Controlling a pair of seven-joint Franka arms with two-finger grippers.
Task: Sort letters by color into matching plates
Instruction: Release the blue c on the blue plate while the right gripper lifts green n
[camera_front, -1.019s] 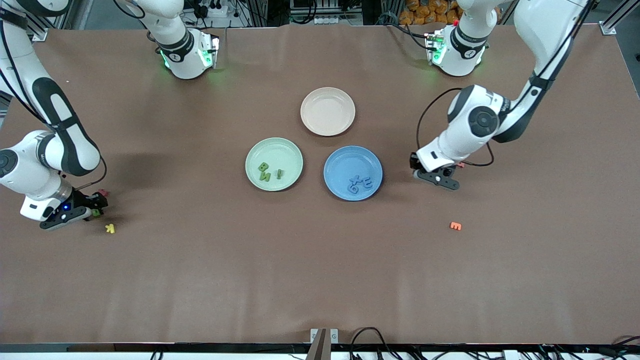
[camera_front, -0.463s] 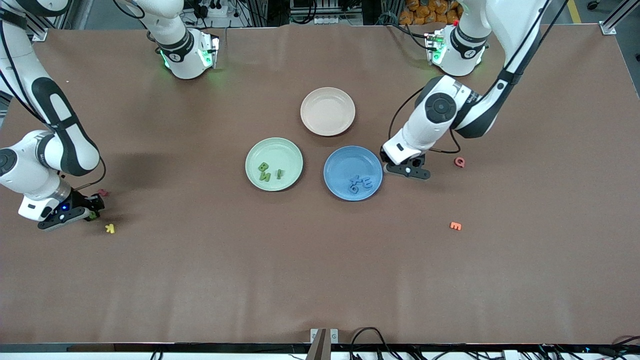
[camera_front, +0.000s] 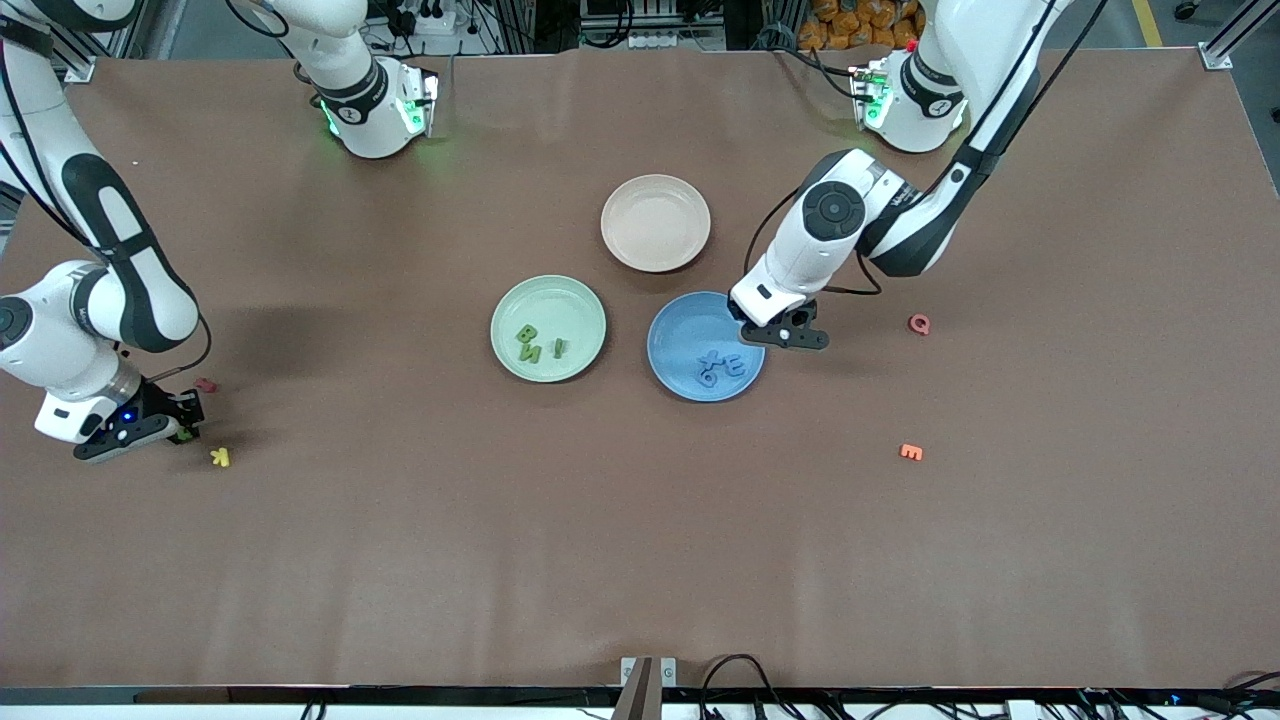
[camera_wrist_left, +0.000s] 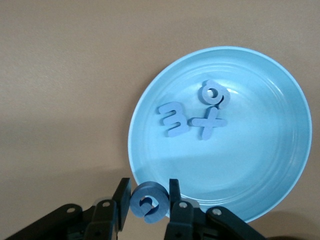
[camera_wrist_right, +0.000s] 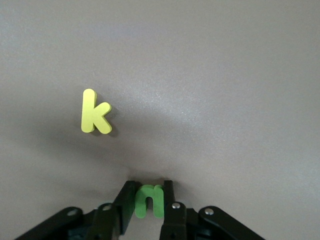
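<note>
My left gripper (camera_front: 772, 333) hangs over the rim of the blue plate (camera_front: 680, 330) and is shut on a round blue letter (camera_wrist_left: 149, 202). Three blue letters (camera_front: 722, 366) lie in that plate (camera_wrist_left: 260, 165). The mint green plate (camera_front: 548, 287) beside it holds three green letters (camera_front: 538, 342). At the right arm's end of the table, my right gripper (camera_front: 188, 426) is down at the surface. It is shut on a small green letter "n" (camera_wrist_right: 150, 201).
A yellow "k" (camera_front: 220, 457) lies close to the right gripper, and a dark pink letter (camera_front: 206, 384) sits beside it. A beige plate (camera_front: 655, 222) stands farther from the camera than the two colored plates. A red letter (camera_front: 919, 324) and an orange one (camera_front: 911, 452) lie toward the left arm's end.
The left gripper has carried the blue letter from beside the red letter to the blue plate's rim. The right gripper's fingers have closed on the green letter.
</note>
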